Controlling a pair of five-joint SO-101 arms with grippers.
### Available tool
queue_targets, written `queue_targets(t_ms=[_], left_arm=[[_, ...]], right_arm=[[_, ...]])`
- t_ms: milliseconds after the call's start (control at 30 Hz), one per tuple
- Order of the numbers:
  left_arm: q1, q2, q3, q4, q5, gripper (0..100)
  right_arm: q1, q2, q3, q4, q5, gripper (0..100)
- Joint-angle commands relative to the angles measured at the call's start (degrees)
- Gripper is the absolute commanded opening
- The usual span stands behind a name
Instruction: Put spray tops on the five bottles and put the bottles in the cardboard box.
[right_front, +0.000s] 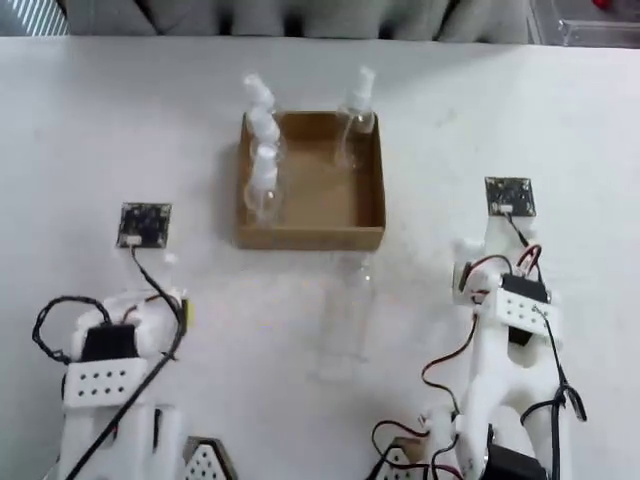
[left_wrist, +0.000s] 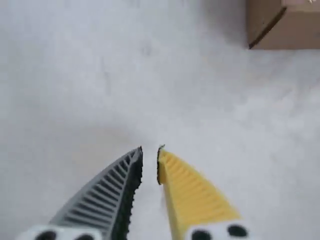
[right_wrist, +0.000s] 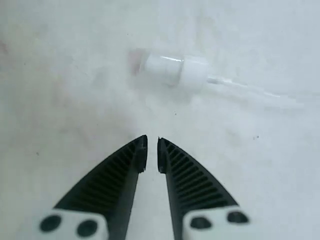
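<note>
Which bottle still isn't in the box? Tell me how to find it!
Look for the brown cardboard box in the middle of the white table. Just below it in the high view is a clear bottle. It alone is outside the box, and unlike the bottles inside with their white spray tops, its neck is bare.

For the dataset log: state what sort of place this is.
Likely a robotics lab bench: a plain white table, a left arm and right arm with loose wiring, and a cardboard box of spray bottles.
</note>
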Motion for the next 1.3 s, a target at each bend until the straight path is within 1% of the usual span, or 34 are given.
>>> queue_targets(t_ms=[0, 200, 533, 667, 767, 833, 1033, 1267], left_arm=[[-3.03, -3.21, 0.0, -2.46, -0.7, 4], [-2.95, -4.0, 0.09, -2.46, -0.97, 4], [-1.71, -3.82, 0.18, -2.55, -1.05, 4], [-1.36, -3.82, 0.26, -2.46, -1.05, 4], [-1.36, -3.82, 0.26, -2.46, -1.05, 4], [-1.1, -3.82, 0.44, -2.46, -1.05, 4], [0.4, -4.0, 1.32, -2.55, -1.14, 4], [0.48, -3.91, 1.41, -2.9, -1.14, 4]], right_arm=[[2.07, -0.13, -9.05, 7.52, 3.16, 1.8], [5.23, -0.04, -23.82, 20.09, 8.88, 1.8], [5.32, 0.4, -39.47, 39.52, 22.42, 1.8], [5.32, 6.55, -45.8, 46.64, 27.69, 1.9], [5.05, 14.99, -51.52, 52.53, 32.79, 1.9], [4.53, 21.05, -56.26, 56.4, 36.4, 4.1], [4.0, 35.12, -64.97, 56.31, 38.77, 17.9], [3.65, 44.18, -73.76, 56.22, 47.74, 18.0]])
